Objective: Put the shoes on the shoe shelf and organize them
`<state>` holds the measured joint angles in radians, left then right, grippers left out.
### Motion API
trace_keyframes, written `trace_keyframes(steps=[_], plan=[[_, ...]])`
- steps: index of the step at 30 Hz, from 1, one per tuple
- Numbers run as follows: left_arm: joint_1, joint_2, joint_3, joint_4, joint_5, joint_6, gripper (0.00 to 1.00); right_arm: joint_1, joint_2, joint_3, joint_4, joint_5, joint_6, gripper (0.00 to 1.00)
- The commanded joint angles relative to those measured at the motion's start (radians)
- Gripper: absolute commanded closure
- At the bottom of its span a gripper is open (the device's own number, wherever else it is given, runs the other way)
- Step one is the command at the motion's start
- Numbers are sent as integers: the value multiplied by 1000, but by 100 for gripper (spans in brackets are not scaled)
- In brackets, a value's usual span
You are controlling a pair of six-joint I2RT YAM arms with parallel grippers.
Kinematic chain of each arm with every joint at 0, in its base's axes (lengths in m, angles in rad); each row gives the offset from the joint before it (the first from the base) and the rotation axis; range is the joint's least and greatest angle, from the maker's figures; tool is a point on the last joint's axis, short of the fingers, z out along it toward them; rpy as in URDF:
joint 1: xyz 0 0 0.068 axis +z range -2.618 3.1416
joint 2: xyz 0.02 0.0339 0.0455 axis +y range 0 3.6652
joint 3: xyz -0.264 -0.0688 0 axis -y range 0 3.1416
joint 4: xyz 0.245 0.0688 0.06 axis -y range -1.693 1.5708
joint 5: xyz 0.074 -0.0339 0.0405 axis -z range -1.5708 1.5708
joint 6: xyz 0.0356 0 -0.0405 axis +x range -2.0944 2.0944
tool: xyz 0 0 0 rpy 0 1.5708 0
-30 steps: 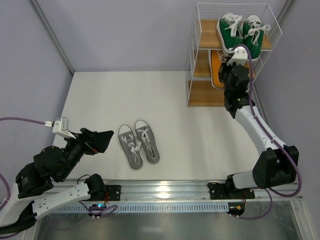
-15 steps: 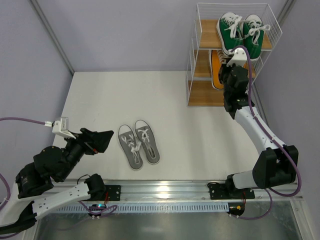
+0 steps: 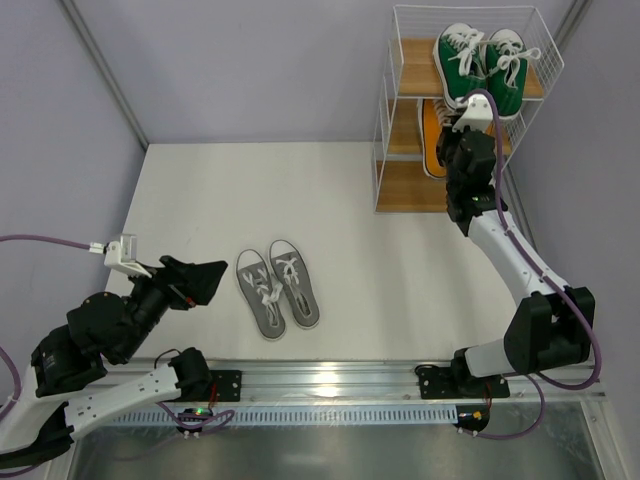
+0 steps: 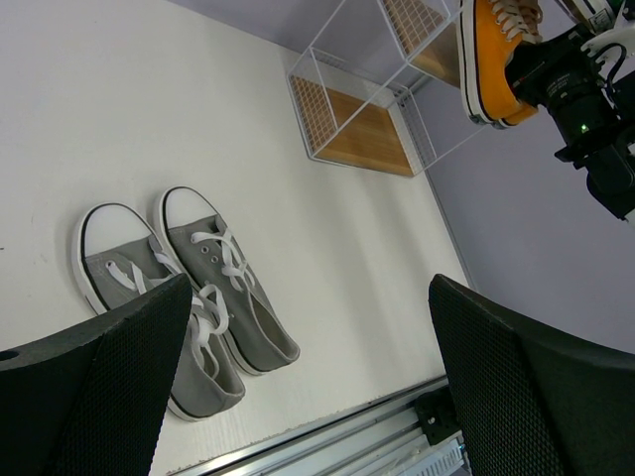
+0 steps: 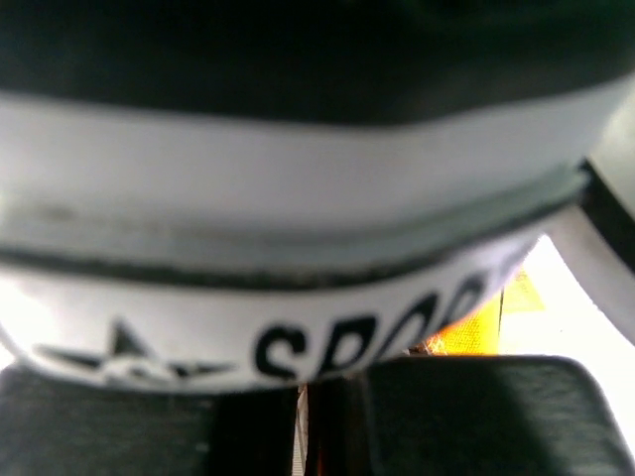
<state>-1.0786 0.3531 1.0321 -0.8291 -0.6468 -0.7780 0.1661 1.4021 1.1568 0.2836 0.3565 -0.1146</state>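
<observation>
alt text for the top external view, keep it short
A pair of grey shoes lies side by side on a white table beside the open left tool. At the far right, the right arm reaches to a white wire shoe shelf with green shoes on its top tier and an orange shoe below.

1. Grey sneakers (image 4: 189, 297) lie paired on the white surface (image 4: 149, 99).
2. The left tool (image 4: 310, 288) fills the foreground, jaws wide apart.
3. Beyond, the right arm (image 4: 585, 109) meets an orange sneaker (image 4: 488, 59) at the wire shelf (image 4: 362, 134).
</observation>
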Motion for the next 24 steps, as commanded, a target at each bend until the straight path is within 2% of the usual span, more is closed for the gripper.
trace_keyframes(steps=[1,4,6,7,11,14,24], plan=[[-1,-6,19,-4,-16,-3,0,-13,14,83,123,18,1,85],[-1,-6,22,-2,-17,-3,0,-14,15,86,123,19,9,72],[-1,-8,20,-4,-17,-1,0,-13,9,86,117,13,12,68],[-1,-8,20,-4,-17,0,0,-13,6,81,115,12,13,60],[-3,-8,20,-1,-17,2,0,-14,-29,58,111,-4,19,51],[-1,-6,19,2,-17,6,0,-13,-71,26,126,-21,21,47],[-1,0,16,19,-5,9,0,-13,-189,-16,56,-50,32,46]])
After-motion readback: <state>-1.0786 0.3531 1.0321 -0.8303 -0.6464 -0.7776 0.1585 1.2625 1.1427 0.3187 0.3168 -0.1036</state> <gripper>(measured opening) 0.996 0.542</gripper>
